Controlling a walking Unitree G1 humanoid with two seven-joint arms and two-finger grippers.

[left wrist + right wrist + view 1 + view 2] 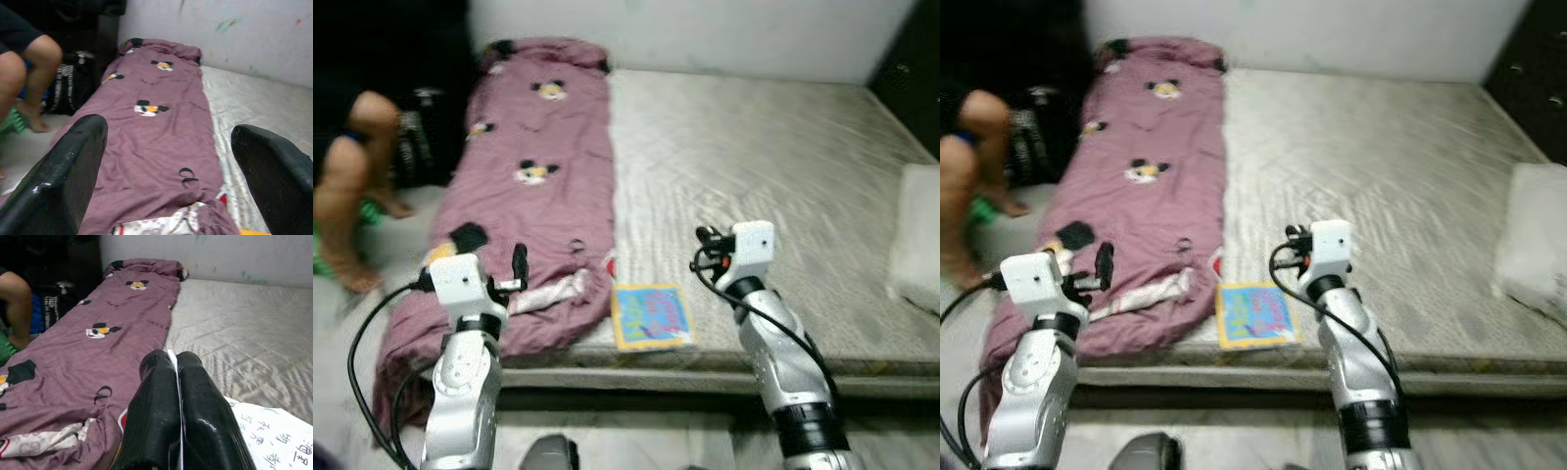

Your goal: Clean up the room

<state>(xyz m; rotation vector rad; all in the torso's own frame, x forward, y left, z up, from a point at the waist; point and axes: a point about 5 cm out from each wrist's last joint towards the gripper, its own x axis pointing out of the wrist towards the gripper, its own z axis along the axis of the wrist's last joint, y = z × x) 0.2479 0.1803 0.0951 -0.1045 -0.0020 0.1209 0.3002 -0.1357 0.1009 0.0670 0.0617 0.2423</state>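
Note:
A purple blanket printed with cartoon mice lies along the left side of a bare grey mattress, its near end hanging over the edge. A colourful picture book lies flat at the mattress's front edge, beside the blanket's white-patterned fold. My left gripper is raised over the blanket's near end with its fingers wide open and nothing between them. Just right of the book and slightly beyond it, my right gripper hovers over the mattress, fingers pressed shut and holding something thin and white.
A person's bare legs are at the far left beside a black bag on the floor. A white pillow lies at the mattress's right edge. A pale wall runs behind the bed, and a dark cabinet stands at the right.

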